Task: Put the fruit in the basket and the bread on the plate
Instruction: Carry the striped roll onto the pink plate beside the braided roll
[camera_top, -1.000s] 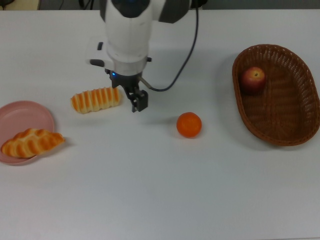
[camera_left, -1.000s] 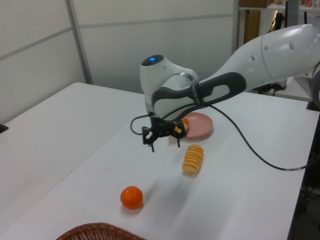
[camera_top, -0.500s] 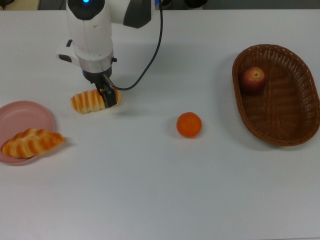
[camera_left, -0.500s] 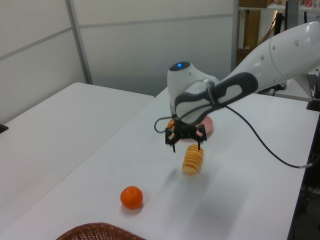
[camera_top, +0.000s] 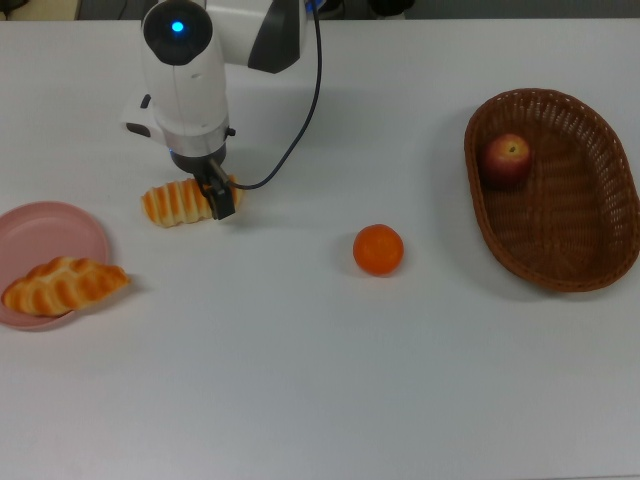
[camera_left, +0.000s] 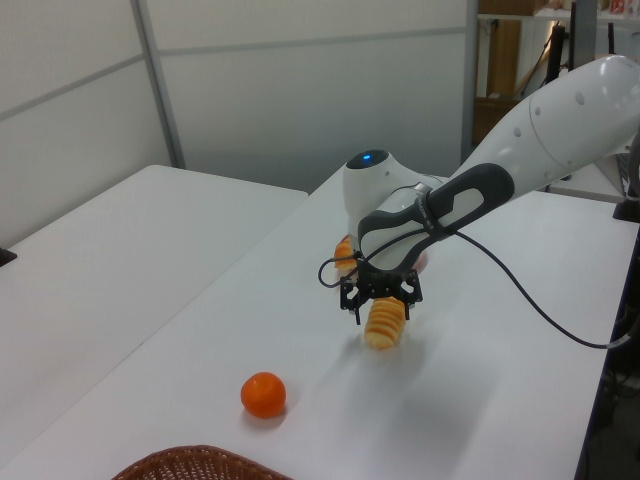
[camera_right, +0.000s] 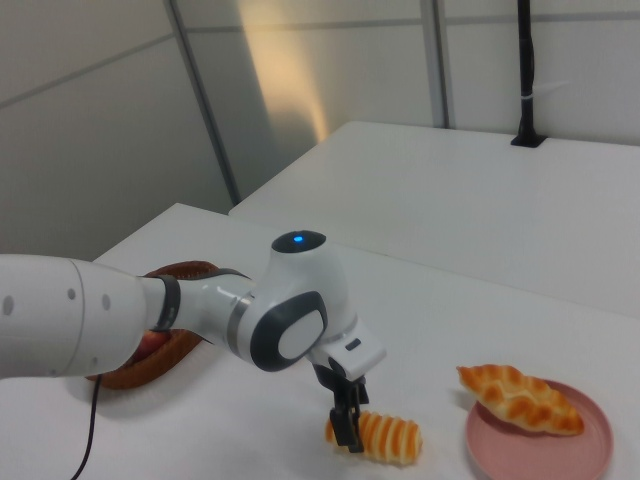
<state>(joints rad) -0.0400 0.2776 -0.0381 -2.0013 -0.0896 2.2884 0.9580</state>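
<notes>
Ridged roll (camera_top: 180, 202) lies on the table between the spread fingers of the tool (camera_top: 221, 197), ungrasped.

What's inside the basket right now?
In the top view, the basket holds only the apple, near its upper left rim. The orange sits outside on the table. Nothing covers the basket's interior.

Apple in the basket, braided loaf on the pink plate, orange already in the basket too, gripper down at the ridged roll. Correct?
Not quite. The orange is not in the basket; the top view shows it on the table between the ridged roll and the basket. The rest holds: apple in the basket, braided loaf on the pink plate, gripper at the roll.
</notes>
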